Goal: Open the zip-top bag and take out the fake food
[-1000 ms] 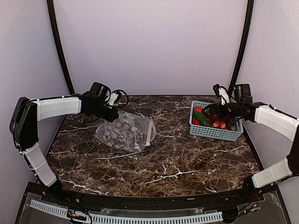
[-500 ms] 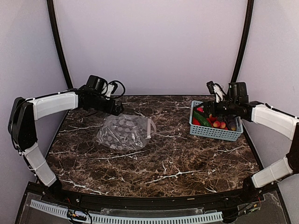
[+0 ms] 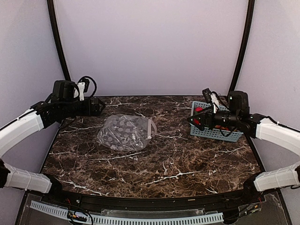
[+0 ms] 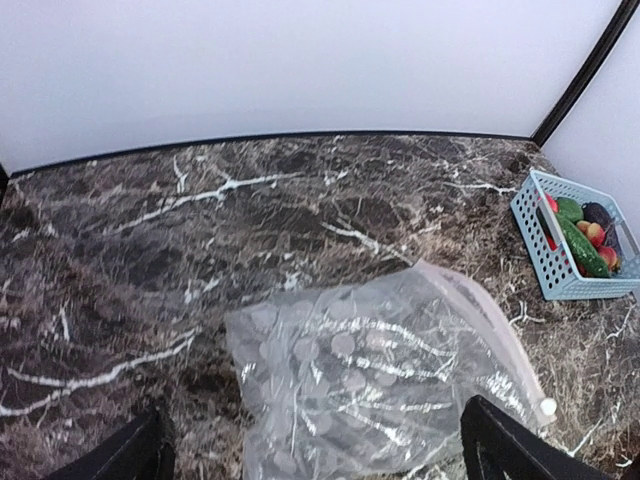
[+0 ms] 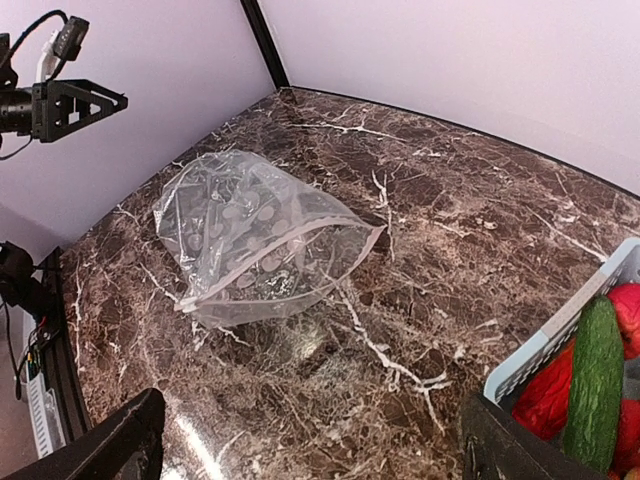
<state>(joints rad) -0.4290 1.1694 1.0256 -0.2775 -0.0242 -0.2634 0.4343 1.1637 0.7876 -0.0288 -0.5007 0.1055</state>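
Observation:
The clear zip-top bag lies flat on the marble table, left of centre, with its white zip strip on the side toward the basket and the mouth gaping a little. Nothing shows inside it. The fake food, red and green pieces including a cucumber, sits in the light blue basket at the right. My left gripper hangs open above and behind the bag's far left corner, apart from it. My right gripper is open in front of the basket's left side, holding nothing.
The basket stands near the table's right rear corner. Purple walls close in the back and both sides. Black frame posts rise at the rear corners. Bare marble lies between the bag and the basket.
My left gripper opened, let go of the bag's far corner and drew back up and to the left. The bag settled flat. My right gripper shifted left from over the basket.

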